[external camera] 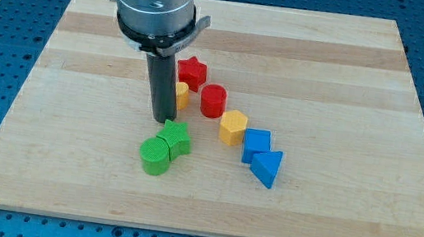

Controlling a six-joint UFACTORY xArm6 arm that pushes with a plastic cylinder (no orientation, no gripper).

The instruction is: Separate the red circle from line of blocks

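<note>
Near board centre, my tip [164, 120] hangs low over the table just behind the green star [175, 137], left of the red circle [213, 101]. No jaws on this rod; open or closed does not apply. Red circle sits between red star [192, 72] and yellow hexagon [232, 127]. Yellow block [181, 94] partly hidden behind rod. Green cylinder [155, 157] touches the green star. Blue blocks [257, 144], [267, 168] end the line.

Red circle [213, 100]: short ribbed red cylinder, standing flat on its round face near the board's middle. It's one link in the diagonal line of blocks: red star [192, 72] just up-left of it, yellow hexagon [232, 126] just down-right, then blue block [256, 145] and blue triangle [266, 168]. Narrow gaps either side; contact can't be made out.
</note>
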